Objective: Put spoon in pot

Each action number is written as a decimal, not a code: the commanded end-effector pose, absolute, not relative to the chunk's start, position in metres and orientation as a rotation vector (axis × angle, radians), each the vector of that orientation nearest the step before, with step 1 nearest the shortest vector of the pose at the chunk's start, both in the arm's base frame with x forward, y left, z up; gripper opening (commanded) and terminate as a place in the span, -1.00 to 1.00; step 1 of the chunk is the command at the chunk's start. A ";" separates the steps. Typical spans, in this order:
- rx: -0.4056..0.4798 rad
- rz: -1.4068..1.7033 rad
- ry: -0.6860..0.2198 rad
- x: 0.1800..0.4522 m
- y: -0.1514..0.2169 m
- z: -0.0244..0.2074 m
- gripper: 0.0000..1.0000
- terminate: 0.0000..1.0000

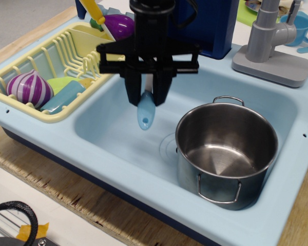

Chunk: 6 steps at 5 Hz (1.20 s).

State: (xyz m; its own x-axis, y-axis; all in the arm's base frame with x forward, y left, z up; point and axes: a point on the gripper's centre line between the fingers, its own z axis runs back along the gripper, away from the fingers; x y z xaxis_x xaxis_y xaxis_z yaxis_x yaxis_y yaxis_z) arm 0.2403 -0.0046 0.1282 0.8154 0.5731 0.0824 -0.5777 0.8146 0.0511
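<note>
My black gripper (148,96) is shut on the spoon (145,113) and holds it in the air above the sink's left half. The spoon's chubby light-blue handle hangs down below the fingers; its whitish neck shows between them and its bowl is hidden. The shiny steel pot (226,152) stands upright and empty in the right half of the light-blue sink (108,136), to the right of the gripper and lower. Its two wire loop handles are at the back and the front.
A yellow dish rack (51,64) at the left holds a purple striped ball, a purple eggplant and other toys. A grey faucet (272,43) stands at the back right, with a blue cup (303,28) behind it. A dark blue block (208,25) stands behind the arm.
</note>
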 end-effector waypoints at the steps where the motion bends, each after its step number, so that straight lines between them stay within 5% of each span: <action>1: 0.024 0.564 -0.151 0.234 -0.023 0.162 -1.00 -1.00; 3: -0.048 0.211 0.037 0.192 -0.054 0.185 -1.00 -1.00; 5: -0.161 -0.021 0.235 0.176 -0.074 0.171 -1.00 -1.00; 6: -0.188 -0.084 0.290 0.181 -0.081 0.164 -1.00 1.00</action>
